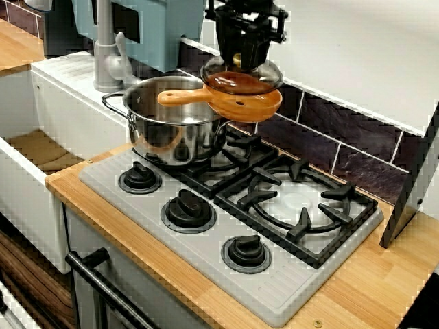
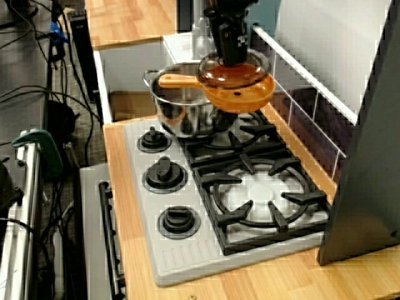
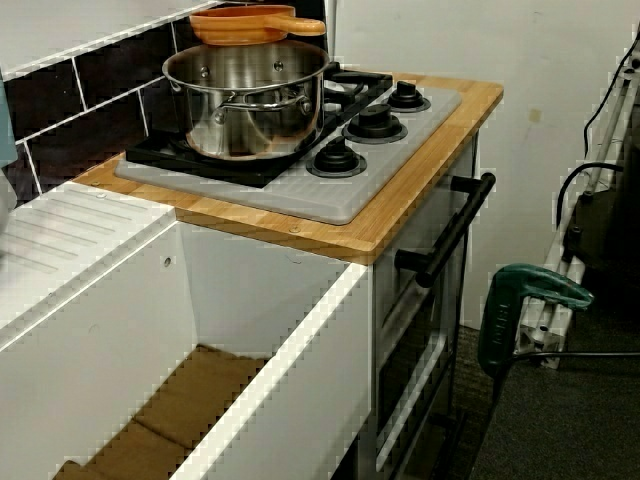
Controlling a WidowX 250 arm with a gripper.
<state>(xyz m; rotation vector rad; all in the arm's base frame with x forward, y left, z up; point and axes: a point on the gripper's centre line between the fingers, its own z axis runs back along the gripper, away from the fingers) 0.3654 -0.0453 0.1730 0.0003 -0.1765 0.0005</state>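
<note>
Orange pan (image 1: 250, 106) with a long handle (image 1: 182, 96); shallow, round, matte orange; it sits at the back of the stove (image 1: 199, 259), level with the rim of the steel pot (image 1: 171, 130) and just beside it; the handle reaches out over the pot's open mouth; whether the pan hangs free or rests on the pot rim I cannot tell; a clear brownish glass lid (image 1: 264, 72) lies on top of the pan; the black gripper (image 1: 238, 63) comes straight down onto the middle of that lid; its fingers are close together around a small yellowish bit there; glare and the glass blur the tips, so whether it is clamped or slack cannot be told; in the view from the sink side the pan (image 3: 245, 25) shows plainly above the pot, its handle to the right, and the gripper is cut off at the top; pot stands on the rear-left burner grate; three black knobs (image 1: 188, 209) in a row at the front; stove set in a wooden bench (image 1: 123, 236); white sink (image 3: 250, 330) beside it; dark tiles (image 1: 357, 157) behind.
</note>
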